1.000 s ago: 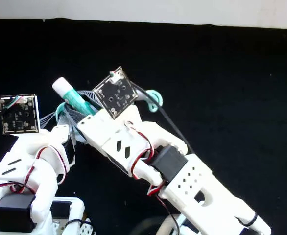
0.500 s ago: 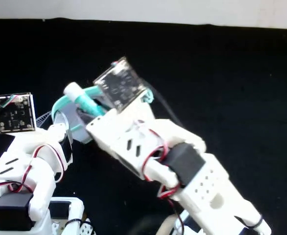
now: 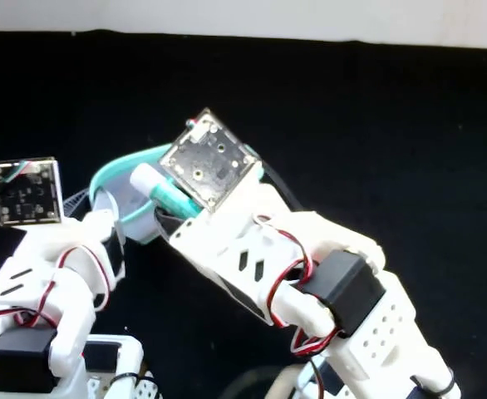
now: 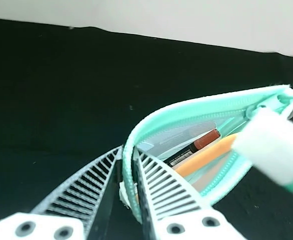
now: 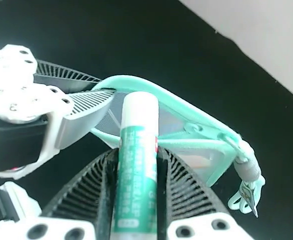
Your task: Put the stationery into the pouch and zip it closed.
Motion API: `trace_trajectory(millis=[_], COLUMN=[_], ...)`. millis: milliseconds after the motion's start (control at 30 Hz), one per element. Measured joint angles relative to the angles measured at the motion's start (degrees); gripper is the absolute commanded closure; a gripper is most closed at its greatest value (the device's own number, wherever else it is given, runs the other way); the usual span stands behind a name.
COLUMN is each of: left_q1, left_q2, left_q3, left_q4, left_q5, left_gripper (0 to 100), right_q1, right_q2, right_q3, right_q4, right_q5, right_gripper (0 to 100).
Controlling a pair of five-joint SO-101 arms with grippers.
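The work surface is a matt black desk (image 3: 393, 125) that runs to a plain white wall (image 3: 310, 17) along its far edge. The left arm (image 3: 52, 274) stands at the near left; the right arm (image 3: 310, 274) reaches from the near right toward the centre left. The mint-green fabric zip pouch (image 3: 123, 170) is between the two arms at centre left, with its zip undone and its mouth spread wide. The left jaws are closed on the pouch: in the left wrist view the green zip rim (image 4: 186, 107) passes between the two ribbed fingers at the end of the mouth opposite the zip pull (image 5: 246, 192). The right jaws are closed on the green glue stick with a white cap (image 5: 136, 165), gripping its green barrel from both sides. The capped end projects beyond the fingertips and points at the pouch mouth (image 5: 176, 102). In the high view the cap (image 3: 148, 176) lies over the opening, just beside the far rim. Whether the cap has crossed the rim cannot be determined. Inside the pouch lie an orange pen (image 4: 206, 157) and a dark pen with a red-brown cap (image 4: 196, 147), side by side and touching. The white cap (image 4: 274, 150) sits nearer to the end of the mouth held by the left jaws.
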Motion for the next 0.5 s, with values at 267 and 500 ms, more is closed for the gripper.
trace_trajectory(millis=[267, 500], left_q1=[8.88, 10.73], left_q2=[0.00, -0.53], left_q3=[0.00, 0.62], left_q4=[0.00, 0.00], left_q5=[-3.16, -3.52], left_gripper=[99, 99], right_q1=[0.00, 0.00], right_q2=[0.00, 0.00], right_q3=[0.00, -0.09], right_q4=[6.07, 10.81], right_q5=[0.00, 0.00], right_gripper=[99.3, 99.3])
